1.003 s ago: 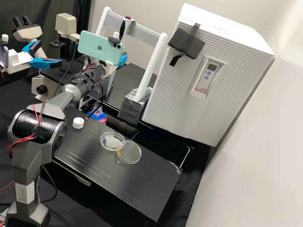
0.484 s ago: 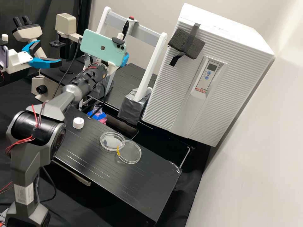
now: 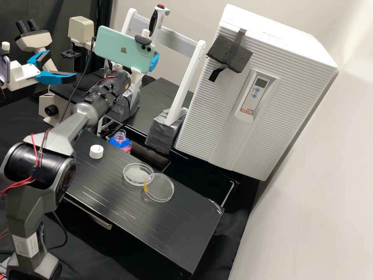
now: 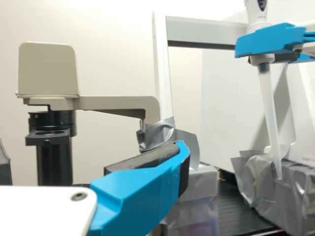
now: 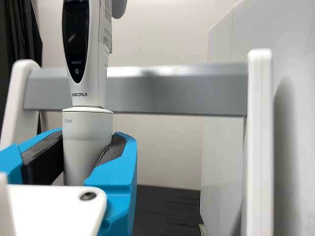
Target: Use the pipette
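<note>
Black bench (image 3: 175, 233), pipette (image 5: 83, 59) (printed label) between right fingers (image 5: 118, 172)

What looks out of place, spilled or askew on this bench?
Nothing looks spilled or broken. The two petri dishes overlap at their edges, with a small yellow piece where they meet. The white cap lies on the black tray, apart from the open bottle of pink liquid.

Quantities: one white-and-grey handheld pipette (image 3: 155, 21); two clear round plastic dishes (image 3: 136, 174); one white round screw cap (image 3: 96, 151); one clear bottle of pink liquid (image 3: 121, 141); one mint-green phone (image 3: 122, 49); one white ribbed cabinet (image 3: 248, 89); two blue-fingered white hands: left hand (image 3: 52, 69), right hand (image 5: 74, 162).
</note>
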You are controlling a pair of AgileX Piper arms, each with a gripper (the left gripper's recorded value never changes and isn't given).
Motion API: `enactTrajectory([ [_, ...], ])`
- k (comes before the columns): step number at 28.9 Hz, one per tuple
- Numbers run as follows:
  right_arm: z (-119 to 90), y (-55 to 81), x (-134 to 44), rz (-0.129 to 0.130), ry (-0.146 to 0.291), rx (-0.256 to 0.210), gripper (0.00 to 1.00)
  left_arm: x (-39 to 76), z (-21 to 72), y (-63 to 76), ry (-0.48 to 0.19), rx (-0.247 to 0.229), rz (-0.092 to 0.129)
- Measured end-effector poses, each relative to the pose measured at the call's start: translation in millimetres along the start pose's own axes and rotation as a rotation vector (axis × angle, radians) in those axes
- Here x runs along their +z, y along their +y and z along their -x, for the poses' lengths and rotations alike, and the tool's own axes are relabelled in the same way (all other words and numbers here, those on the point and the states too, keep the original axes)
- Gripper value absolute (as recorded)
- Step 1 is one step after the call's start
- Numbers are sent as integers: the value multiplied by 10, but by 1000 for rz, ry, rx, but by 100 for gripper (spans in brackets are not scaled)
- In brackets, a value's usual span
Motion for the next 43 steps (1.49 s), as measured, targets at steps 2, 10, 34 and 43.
enactTrajectory([
  [2, 56, -3, 19, -2, 5, 11, 0, 36, -8, -42, -14, -14, 12],
  [10, 401, -127, 166, -61, 18, 56, 0, 244, -26, -244, -80, -81, 29],
  [34, 685, -692, 497, -57, 5, 233, 0, 590, 121, -789, -224, -281, 23],
  [43, 648, -800, 588, -40, -18, 217, 0, 581, 143, -811, -223, -290, 15],
])
